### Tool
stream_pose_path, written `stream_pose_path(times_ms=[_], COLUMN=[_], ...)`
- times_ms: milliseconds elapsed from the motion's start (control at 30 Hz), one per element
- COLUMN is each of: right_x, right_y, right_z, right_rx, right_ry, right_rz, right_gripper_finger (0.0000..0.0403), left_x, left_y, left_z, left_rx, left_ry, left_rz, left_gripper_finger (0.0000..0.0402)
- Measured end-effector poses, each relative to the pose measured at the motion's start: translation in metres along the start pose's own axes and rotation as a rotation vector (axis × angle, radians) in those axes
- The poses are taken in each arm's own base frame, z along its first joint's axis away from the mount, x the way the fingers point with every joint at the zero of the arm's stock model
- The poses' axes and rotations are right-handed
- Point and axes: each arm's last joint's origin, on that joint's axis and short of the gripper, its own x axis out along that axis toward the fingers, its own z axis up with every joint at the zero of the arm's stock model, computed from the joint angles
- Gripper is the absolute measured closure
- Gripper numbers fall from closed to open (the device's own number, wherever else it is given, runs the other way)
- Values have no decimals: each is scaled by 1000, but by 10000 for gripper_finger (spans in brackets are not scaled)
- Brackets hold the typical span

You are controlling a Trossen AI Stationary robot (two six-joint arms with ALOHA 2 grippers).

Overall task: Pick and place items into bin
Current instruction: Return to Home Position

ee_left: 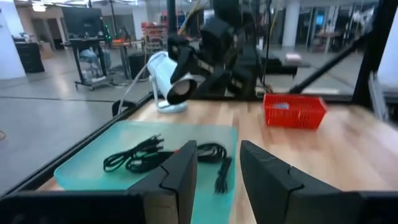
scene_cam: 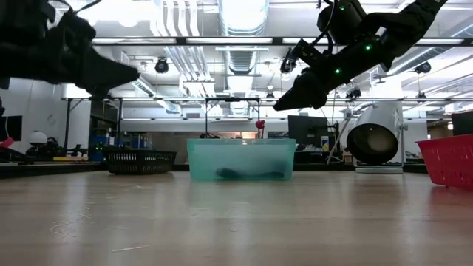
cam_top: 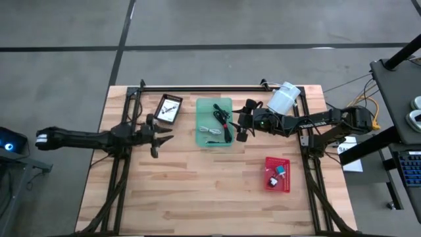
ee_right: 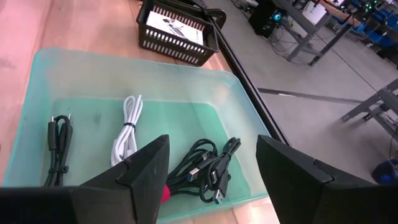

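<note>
The right claw (ee_right: 212, 149) is held wide apart and empty, raised beside the green bin (ee_right: 37, 81), in which black coiled cables (ee_right: 208, 171) and a pale cable (ee_right: 126, 134) are laid. The left claw (ee_left: 217, 149) is parted, empty, above the tabletop (cam_top: 197, 191).

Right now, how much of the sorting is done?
Nearly done, it seems. Cables lie in the green bin, a white box in the black bin, small items in the red bin. The left gripper and right gripper hang open, empty. No loose item shows outside the bins.
</note>
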Motion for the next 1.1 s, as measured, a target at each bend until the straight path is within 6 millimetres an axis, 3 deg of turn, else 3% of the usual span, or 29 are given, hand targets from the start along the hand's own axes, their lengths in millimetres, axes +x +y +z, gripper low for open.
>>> stream_pose_path(times_ms=[100, 200, 467, 900, 1100], right_x=[0, 0, 0, 0, 0], right_y=[0, 0, 1, 1, 2], right_z=[0, 0, -2, -3, -8], right_rx=[6, 6, 45, 54, 186], right_ry=[0, 1, 21, 21, 36], right_rz=[0, 0, 6, 25, 33], right_gripper_finger=[177, 177, 177, 177, 177], left_x=[-2, -3, -8, -20, -27], left_y=[0, -1, -2, -1, -2], left_z=[-10, -8, -2, -1, 0], left_rx=[49, 55, 53, 56, 73], left_ry=[34, 10, 5, -25, -55], left_rz=[-5, -28, -112, -136, -184], left_gripper_finger=[296, 311, 396, 400, 400])
